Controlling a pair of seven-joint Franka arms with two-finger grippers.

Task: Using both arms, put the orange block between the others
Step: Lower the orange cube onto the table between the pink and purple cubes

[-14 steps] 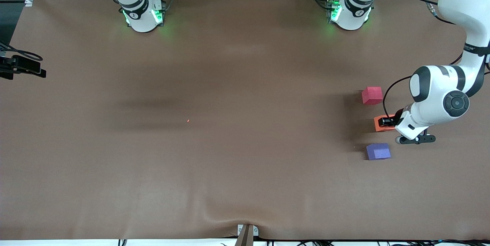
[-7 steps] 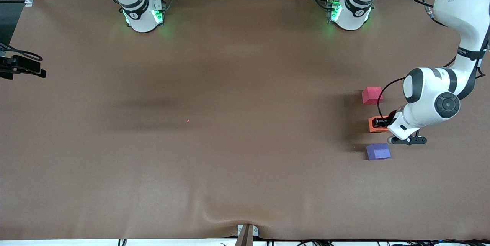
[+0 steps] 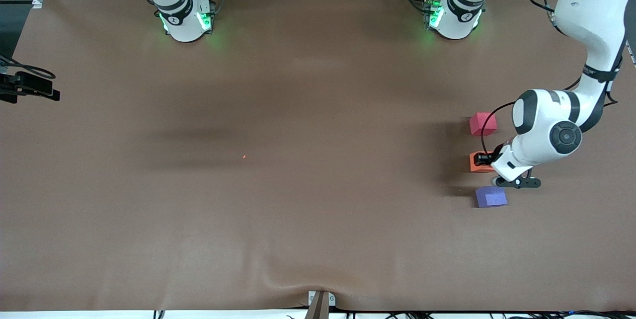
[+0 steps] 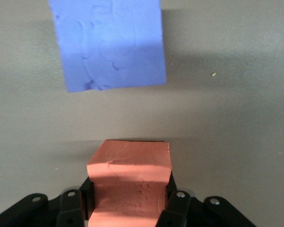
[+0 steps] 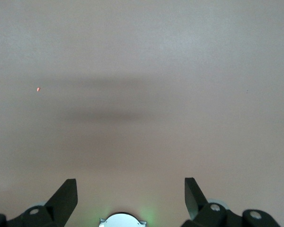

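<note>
Two arms, one working. Left arm (image 3: 551,132) has swung toward table middle, carrying orange block (image 3: 478,162) into line with the others. Left gripper (image 3: 483,159) clamped on it, over gap between pinkish-red cube (image 3: 482,123) and purple-blue cube (image 3: 491,196). Looks ready for lowering. Right gripper (image 5: 130,198) waits, spread wide, nothing held.

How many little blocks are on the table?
3. The pink-red block sits farthest from the front camera, the purple block nearest, and the orange block is between them, gripped in the left claw. None seem hidden.
</note>
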